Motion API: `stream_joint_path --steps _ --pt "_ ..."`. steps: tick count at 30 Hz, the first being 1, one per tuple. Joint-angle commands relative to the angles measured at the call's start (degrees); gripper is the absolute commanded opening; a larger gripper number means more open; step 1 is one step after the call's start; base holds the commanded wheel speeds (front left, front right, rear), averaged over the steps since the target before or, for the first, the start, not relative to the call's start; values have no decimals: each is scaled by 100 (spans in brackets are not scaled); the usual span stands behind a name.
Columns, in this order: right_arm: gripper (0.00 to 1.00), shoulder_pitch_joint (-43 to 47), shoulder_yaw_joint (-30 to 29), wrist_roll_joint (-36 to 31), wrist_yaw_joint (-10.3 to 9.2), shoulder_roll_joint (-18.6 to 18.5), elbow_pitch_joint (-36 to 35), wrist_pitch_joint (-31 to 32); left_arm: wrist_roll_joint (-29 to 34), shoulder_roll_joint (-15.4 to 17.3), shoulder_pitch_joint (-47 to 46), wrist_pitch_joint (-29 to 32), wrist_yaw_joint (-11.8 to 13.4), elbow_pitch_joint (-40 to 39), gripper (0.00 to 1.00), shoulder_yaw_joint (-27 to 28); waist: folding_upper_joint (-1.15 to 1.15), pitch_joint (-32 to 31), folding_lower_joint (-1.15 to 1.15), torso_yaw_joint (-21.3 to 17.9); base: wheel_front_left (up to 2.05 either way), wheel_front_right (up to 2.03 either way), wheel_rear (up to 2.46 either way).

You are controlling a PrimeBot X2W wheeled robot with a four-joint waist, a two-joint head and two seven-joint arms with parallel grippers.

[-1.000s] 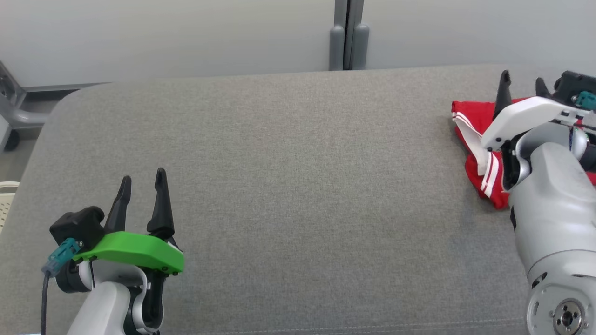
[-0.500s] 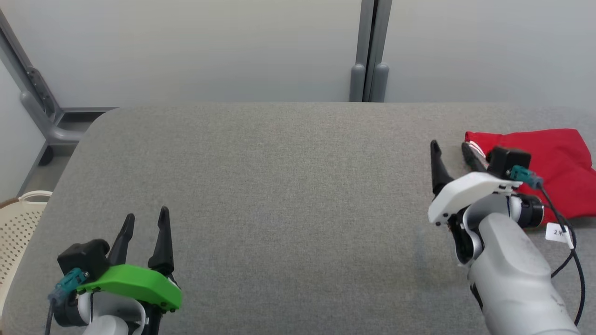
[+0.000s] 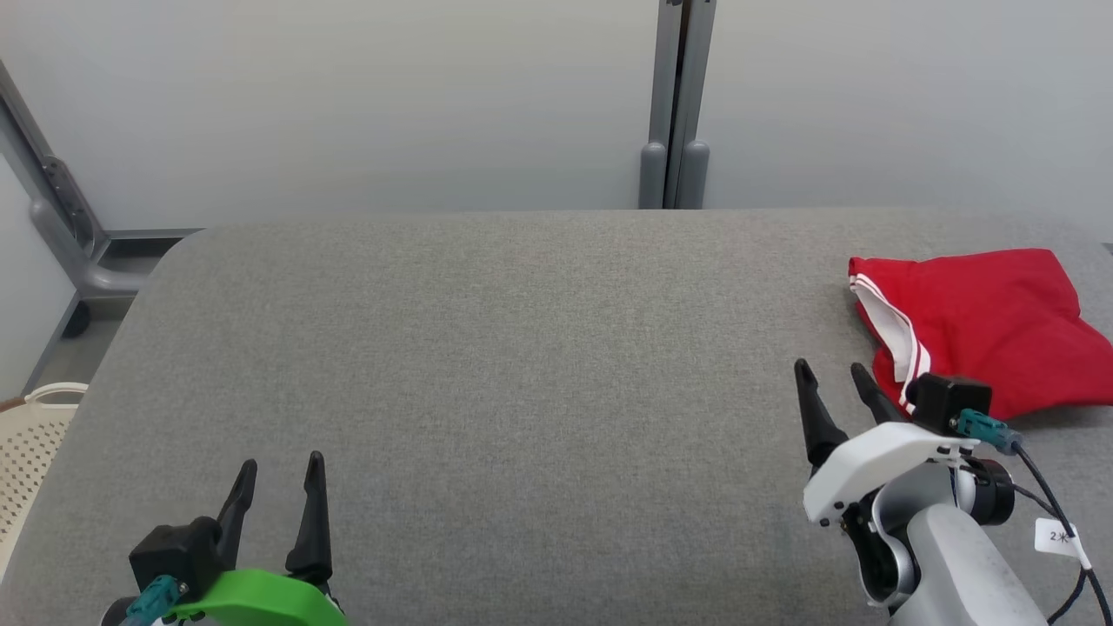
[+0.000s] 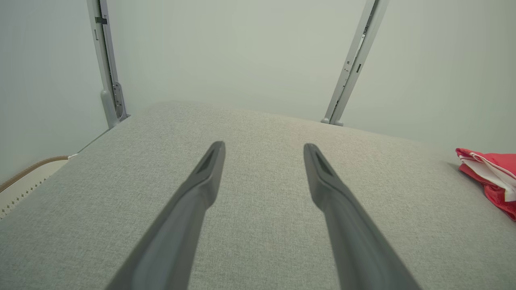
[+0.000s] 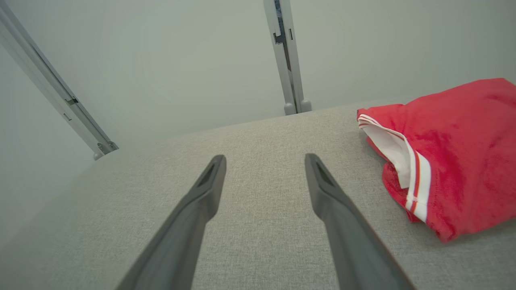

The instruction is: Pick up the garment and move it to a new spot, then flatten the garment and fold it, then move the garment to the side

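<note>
The red garment [image 3: 983, 322], soft, light and limp, lies bunched at the grey surface's [image 3: 522, 365] right end, best pinched at its white-striped hem, while the nearby right hand [image 3: 828, 368] and distant left hand [image 3: 283, 461] stand spread and empty.

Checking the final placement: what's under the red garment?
The garment lies on the grey fabric surface, at the robot's right. Nothing pokes out from beneath it; whatever its folds cover cannot be seen.
</note>
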Motion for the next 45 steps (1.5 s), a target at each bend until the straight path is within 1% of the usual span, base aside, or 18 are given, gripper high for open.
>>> stream_joint_path --steps 1,5,8,14,18,21,28,30,33,35,37,45 --pt "100 118 12 -28 -1 -19 -88 51 33 51 112 -37 33 -29 100 -6 0 8 0 -12 0 0 0" --pt "100 472 39 -81 -1 -19 -577 230 123 117 237 -43 66 -55 100 -65 0 49 0 -67 0 0 0" --pt "100 649 73 -128 -1 -20 -872 357 80 101 345 -67 137 -90 100 -19 0 96 0 -99 0 0 0" --pt "100 941 -16 -35 -1 -19 -1201 496 -3 45 493 -151 203 -94 100 129 0 157 0 -97 0 0 0" --pt "100 1097 -69 38 -1 -18 -1287 533 -80 7 586 -208 160 -108 100 264 0 176 0 -48 0 0 0" --pt "100 1154 -56 92 -1 -19 -1311 548 -162 -9 623 -234 79 -114 100 347 0 192 0 -17 0 0 0" --pt "100 1225 17 156 -1 -20 -1322 527 -133 -69 681 -263 -78 -99 100 454 0 213 0 36 0 0 0" --pt "100 1243 28 165 -1 -19 -1323 516 -216 -125 711 -221 4 -21 100 486 0 214 0 39 0 0 0" --pt "100 1264 24 153 -1 -20 -1320 497 -193 -115 661 -222 -107 -97 100 435 0 222 0 37 0 0 0" --pt "100 1284 2 127 -1 -20 -1318 494 -67 -58 657 -239 -65 -128 100 426 0 229 0 32 0 0 0" --pt "100 1286 1 114 -1 -17 -1320 495 -108 -83 670 -221 -103 -152 100 420 0 234 0 28 0 0 0" --pt "100 1325 -30 127 -1 -19 -1328 548 -8 -80 755 -246 -14 -223 100 446 0 267 0 0 0 0 0"
